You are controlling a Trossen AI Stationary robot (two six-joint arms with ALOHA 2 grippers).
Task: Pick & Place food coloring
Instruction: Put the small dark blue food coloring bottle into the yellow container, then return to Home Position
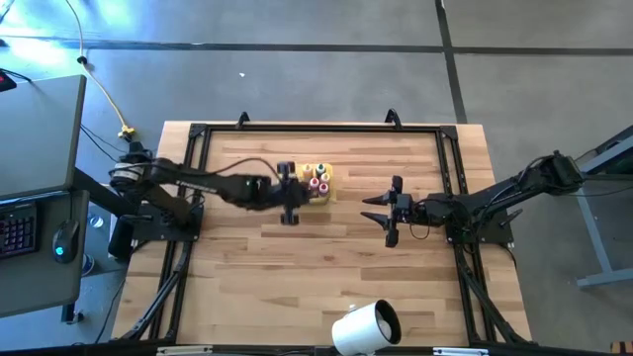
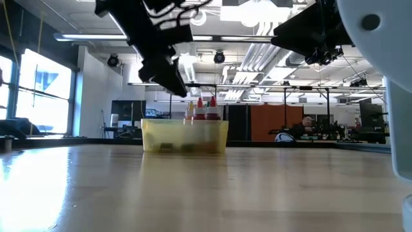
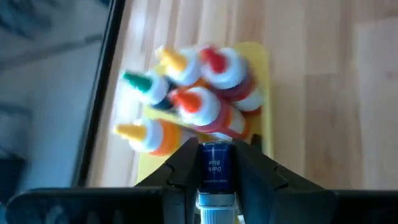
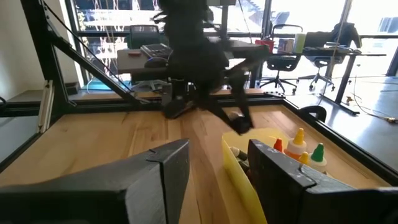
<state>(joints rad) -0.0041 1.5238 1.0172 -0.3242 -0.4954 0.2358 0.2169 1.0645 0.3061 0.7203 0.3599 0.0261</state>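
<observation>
A small yellow tray (image 1: 330, 190) stands on the wooden table, holding several upright food coloring bottles (image 3: 199, 106) with red, orange, yellow and green caps. They also show in the low view (image 2: 201, 109). My left gripper (image 3: 216, 149) hangs just over the tray's left end (image 2: 154, 132), shut on a dark blue tube (image 3: 216, 167). It also shows in the high view (image 1: 297, 192). My right gripper (image 1: 376, 210) is open and empty, right of the tray and above the table. Its fingers (image 4: 155, 174) point toward the tray (image 4: 239, 177). My left gripper pinches the dark blue tube between its two fingers (image 3: 183, 168), on the sides of its labelled body (image 3: 216, 177). The tube lies along the fingers, its whitish end (image 3: 214, 211) toward the wrist. The fingers slant down from the table's left. The tube is lifted clear, above the tray.
A large white cylinder (image 1: 364, 328) with a dark opening lies at the table's near edge and fills the right of the low view (image 2: 386, 77). A black frame (image 1: 316, 129) runs around the table. Bare wood (image 1: 297, 277) lies between the tray and the near edge.
</observation>
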